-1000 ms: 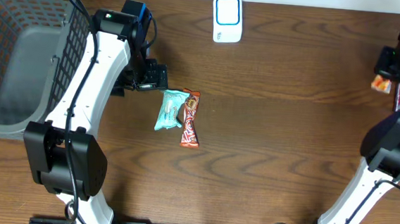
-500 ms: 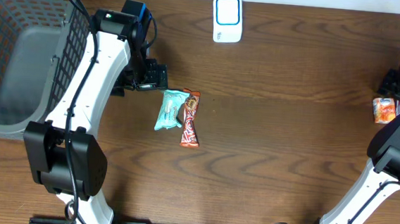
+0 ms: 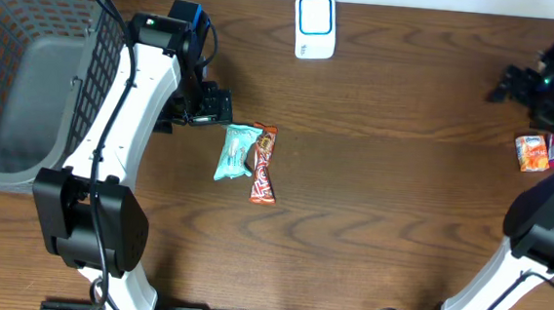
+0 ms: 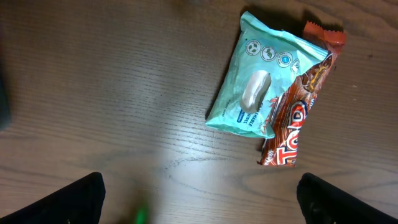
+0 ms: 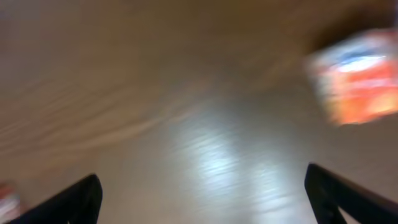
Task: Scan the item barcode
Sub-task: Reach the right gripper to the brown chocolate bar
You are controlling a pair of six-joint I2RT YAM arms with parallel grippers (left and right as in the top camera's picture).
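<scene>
The left gripper is wide open and holds nothing. It hangs just beside a teal packet and a red candy bar, which lie touching in the middle of the table. The right gripper is wide open too, near an orange packet. The white scanner sits at the far edge

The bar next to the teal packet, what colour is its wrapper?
The bar is red-brown with white lettering; clearest in the left wrist view.
</scene>
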